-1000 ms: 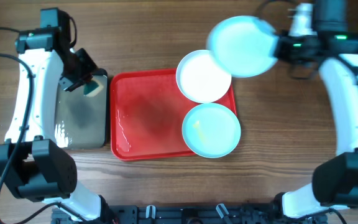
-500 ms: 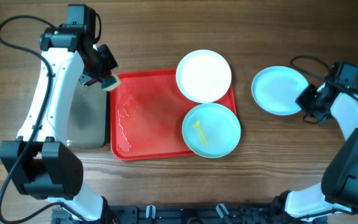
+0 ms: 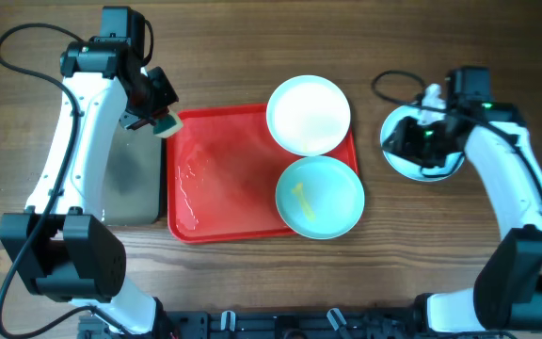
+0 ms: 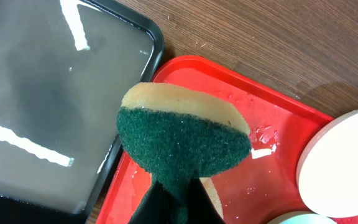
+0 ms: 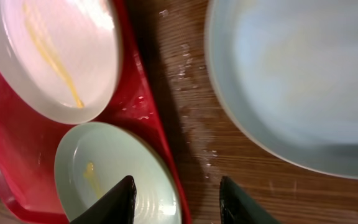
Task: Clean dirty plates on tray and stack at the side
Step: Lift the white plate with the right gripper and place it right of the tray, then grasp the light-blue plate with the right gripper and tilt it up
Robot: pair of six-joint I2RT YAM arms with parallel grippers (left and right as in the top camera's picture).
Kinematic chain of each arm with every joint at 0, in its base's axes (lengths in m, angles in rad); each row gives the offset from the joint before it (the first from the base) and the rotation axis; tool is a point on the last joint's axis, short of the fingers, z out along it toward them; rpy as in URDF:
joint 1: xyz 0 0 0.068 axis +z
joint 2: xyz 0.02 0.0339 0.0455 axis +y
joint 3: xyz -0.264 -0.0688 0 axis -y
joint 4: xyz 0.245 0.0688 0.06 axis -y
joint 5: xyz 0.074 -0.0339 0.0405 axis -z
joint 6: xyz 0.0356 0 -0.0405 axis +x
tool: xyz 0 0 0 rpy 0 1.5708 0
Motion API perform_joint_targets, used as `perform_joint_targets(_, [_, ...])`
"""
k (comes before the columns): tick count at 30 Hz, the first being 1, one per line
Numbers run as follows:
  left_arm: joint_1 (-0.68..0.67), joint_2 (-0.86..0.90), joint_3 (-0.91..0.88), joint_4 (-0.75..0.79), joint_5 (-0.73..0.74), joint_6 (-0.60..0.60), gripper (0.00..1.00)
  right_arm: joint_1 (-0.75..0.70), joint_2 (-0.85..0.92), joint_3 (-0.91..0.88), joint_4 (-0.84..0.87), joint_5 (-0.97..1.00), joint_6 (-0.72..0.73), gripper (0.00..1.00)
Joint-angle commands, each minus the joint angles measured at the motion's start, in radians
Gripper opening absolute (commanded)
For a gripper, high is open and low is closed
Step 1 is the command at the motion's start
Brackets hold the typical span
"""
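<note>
Overhead, the left end effector [image 4: 179, 202] pinches a green sponge [image 4: 182, 140] above a corner of the red tray [image 3: 215, 179]. The right end effector [image 5: 176, 199], fingers spread, hovers over a blue plate [image 5: 291, 81] on the table [image 3: 252, 38] beside the tray. A white plate [image 3: 309, 115] and mint plate [image 3: 319, 197], seemingly yellow-streaked, occupy the tray's right side.

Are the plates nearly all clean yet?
Not yet. One blue plate lies on the table beside the tray, looking clean. The left pincer holds a sponge, ready. The white plate and the other blue plate, on the tray, show yellow smears and need wiping and stacking.
</note>
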Motion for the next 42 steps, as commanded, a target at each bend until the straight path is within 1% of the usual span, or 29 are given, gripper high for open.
perform_joint_targets(1, [-0.005, 0.004, -0.006, 0.002, -0.01, 0.015, 0.04, 0.108, 0.029, -0.059, 0.019, 0.042, -0.017, 0.44])
perform_joint_targets(3, [-0.005, 0.004, -0.006, 0.002, -0.01, 0.015, 0.04, 0.158, 0.036, -0.082, 0.028, 0.087, -0.017, 0.43])
perform_joint_targets(5, [-0.005, 0.004, -0.006, 0.002, -0.01, 0.015, 0.04, 0.198, 0.043, -0.126, 0.074, 0.112, -0.018, 0.43])
perform_joint_targets(6, [-0.005, 0.004, -0.006, 0.003, -0.01, 0.015, 0.04, 0.209, 0.045, -0.144, 0.09, 0.112, -0.017, 0.4])
perform_joint_targets(7, [-0.005, 0.004, -0.006, 0.003, -0.01, 0.015, 0.04, 0.22, 0.047, -0.166, 0.109, 0.112, -0.015, 0.39])
perform_joint_targets(9, [-0.005, 0.004, -0.006, 0.003, -0.01, 0.015, 0.04, 0.226, 0.047, -0.216, 0.156, 0.114, -0.012, 0.38])
perform_joint_targets(11, [-0.005, 0.004, -0.006, 0.003, -0.01, 0.015, 0.04, 0.226, 0.047, -0.248, 0.187, 0.164, 0.019, 0.38])
perform_joint_targets(13, [-0.005, 0.004, -0.006, 0.003, -0.01, 0.016, 0.04, 0.226, 0.047, -0.256, 0.195, 0.175, 0.018, 0.36])
perform_joint_targets(14, [-0.005, 0.004, -0.006, 0.003, -0.01, 0.016, 0.04, 0.226, 0.047, -0.256, 0.196, 0.175, 0.019, 0.29])
perform_joint_targets(16, [-0.005, 0.004, -0.006, 0.003, -0.01, 0.015, 0.04, 0.226, 0.046, -0.255, 0.198, 0.175, 0.021, 0.05])
perform_joint_targets(20, [-0.005, 0.004, -0.006, 0.002, -0.01, 0.016, 0.04, 0.226, 0.046, -0.248, 0.186, 0.174, 0.022, 0.04])
perform_joint_targets(23, [-0.005, 0.004, -0.006, 0.003, -0.01, 0.016, 0.04, 0.226, 0.033, -0.212, 0.123, 0.175, 0.021, 0.04])
perform_joint_targets(26, [-0.005, 0.004, -0.006, 0.002, -0.01, 0.016, 0.04, 0.234, -0.017, -0.147, 0.031, 0.171, 0.01, 0.04])
perform_joint_targets(28, [-0.005, 0.004, -0.006, 0.002, -0.01, 0.016, 0.04, 0.284, -0.057, -0.11, -0.005, 0.144, 0.013, 0.05])
perform_joint_targets(29, [-0.005, 0.004, -0.006, 0.002, -0.01, 0.016, 0.04, 0.314, -0.066, -0.102, -0.005, 0.132, 0.035, 0.04])
perform_joint_targets(30, [-0.005, 0.004, -0.006, 0.002, -0.01, 0.016, 0.04, 0.362, -0.069, -0.092, 0.006, 0.134, 0.091, 0.04])
perform_joint_targets(33, [-0.005, 0.004, -0.006, 0.003, -0.01, 0.015, 0.04, 0.517, -0.062, -0.087, 0.19, 0.151, 0.256, 0.04])
perform_joint_targets(35, [-0.005, 0.004, -0.006, 0.003, -0.01, 0.015, 0.04, 0.593, -0.042, -0.087, 0.306, 0.218, 0.393, 0.04])
perform_joint_targets(36, [-0.005, 0.004, -0.006, 0.003, -0.01, 0.015, 0.04, 0.646, -0.002, -0.085, 0.407, 0.25, 0.484, 0.04])
perform_joint_targets(37, [-0.005, 0.004, -0.006, 0.003, -0.01, 0.015, 0.04, 0.67, 0.029, -0.078, 0.445, 0.274, 0.526, 0.04])
perform_joint_targets(39, [-0.005, 0.004, -0.006, 0.003, -0.01, 0.015, 0.04, 0.702, 0.103, -0.04, 0.461, 0.307, 0.546, 0.04])
perform_joint_targets(42, [-0.005, 0.004, -0.006, 0.003, -0.01, 0.015, 0.04, 0.717, 0.262, 0.084, 0.377, 0.284, 0.56, 0.04])
